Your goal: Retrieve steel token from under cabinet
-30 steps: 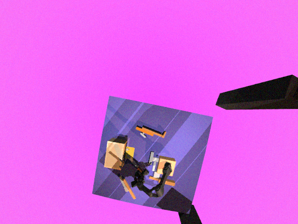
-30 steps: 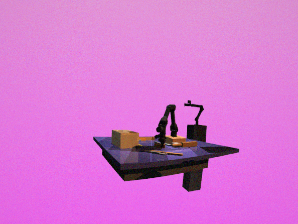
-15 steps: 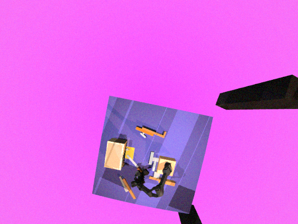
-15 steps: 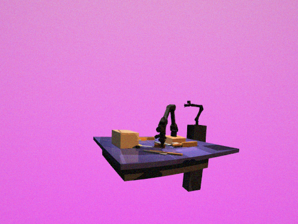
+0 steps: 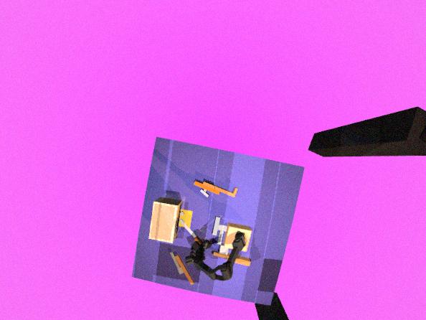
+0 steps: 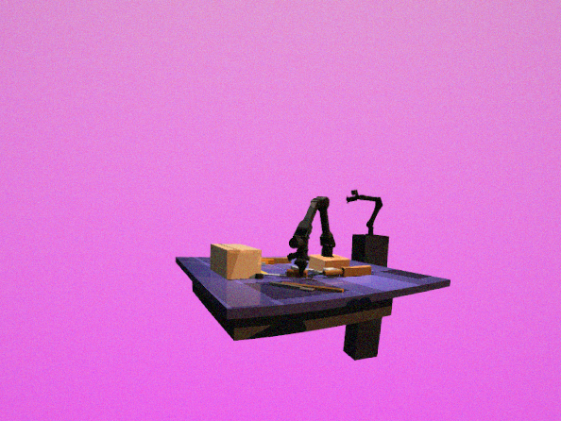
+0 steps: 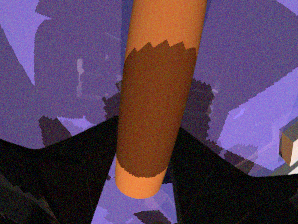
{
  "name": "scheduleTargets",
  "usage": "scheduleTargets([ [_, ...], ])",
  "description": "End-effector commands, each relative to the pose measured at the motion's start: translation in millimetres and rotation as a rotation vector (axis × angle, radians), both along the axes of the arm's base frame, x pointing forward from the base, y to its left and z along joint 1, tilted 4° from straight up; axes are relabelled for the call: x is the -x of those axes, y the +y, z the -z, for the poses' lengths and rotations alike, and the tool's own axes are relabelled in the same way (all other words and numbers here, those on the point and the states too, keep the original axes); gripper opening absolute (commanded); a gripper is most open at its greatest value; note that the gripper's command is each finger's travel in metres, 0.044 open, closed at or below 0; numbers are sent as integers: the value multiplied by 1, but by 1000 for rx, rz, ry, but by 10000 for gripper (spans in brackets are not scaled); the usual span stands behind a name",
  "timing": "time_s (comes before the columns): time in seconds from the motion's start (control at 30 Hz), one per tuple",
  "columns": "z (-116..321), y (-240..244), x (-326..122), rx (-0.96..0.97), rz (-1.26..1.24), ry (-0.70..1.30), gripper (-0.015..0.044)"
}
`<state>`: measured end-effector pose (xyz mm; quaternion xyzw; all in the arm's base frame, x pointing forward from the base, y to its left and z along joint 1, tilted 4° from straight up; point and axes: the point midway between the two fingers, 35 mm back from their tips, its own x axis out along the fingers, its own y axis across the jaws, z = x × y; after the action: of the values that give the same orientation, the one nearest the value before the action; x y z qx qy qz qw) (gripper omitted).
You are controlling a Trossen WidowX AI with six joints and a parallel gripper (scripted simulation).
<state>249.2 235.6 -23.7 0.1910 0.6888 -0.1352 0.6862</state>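
The cabinet (image 5: 164, 222) (image 6: 243, 261) is a pale tan box at the table's left side. The yellow marked area (image 5: 188, 214) lies against its front. My gripper (image 5: 199, 242) (image 6: 302, 272) (image 7: 145, 127) is shut on the orange handle (image 7: 162, 25) of a long tool, low over the table. The tool's pale blade (image 5: 188, 230) runs over the yellow area toward the cabinet's front; whether its tip is under the cabinet cannot be told. A small pale spot (image 5: 182, 213) shows at the area's cabinet side; I cannot tell whether it is the token or part of the tool.
An orange and grey tool (image 5: 184, 269) (image 6: 326, 287) lies near the front edge. Orange pieces (image 5: 216, 189) and a small white piece (image 5: 204, 190) lie at the far side. Grey pieces (image 5: 216, 226) and an orange bar (image 5: 242, 260) lie beside the arm's wooden base (image 5: 233, 233) (image 6: 326, 261).
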Motion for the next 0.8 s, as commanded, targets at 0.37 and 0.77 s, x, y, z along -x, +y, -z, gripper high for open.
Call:
scheduleTargets([
  [0.37,0,-11,-25,-1,0,-3,0],
  [0.77,0,-20,-46,0,0,-4,0],
])
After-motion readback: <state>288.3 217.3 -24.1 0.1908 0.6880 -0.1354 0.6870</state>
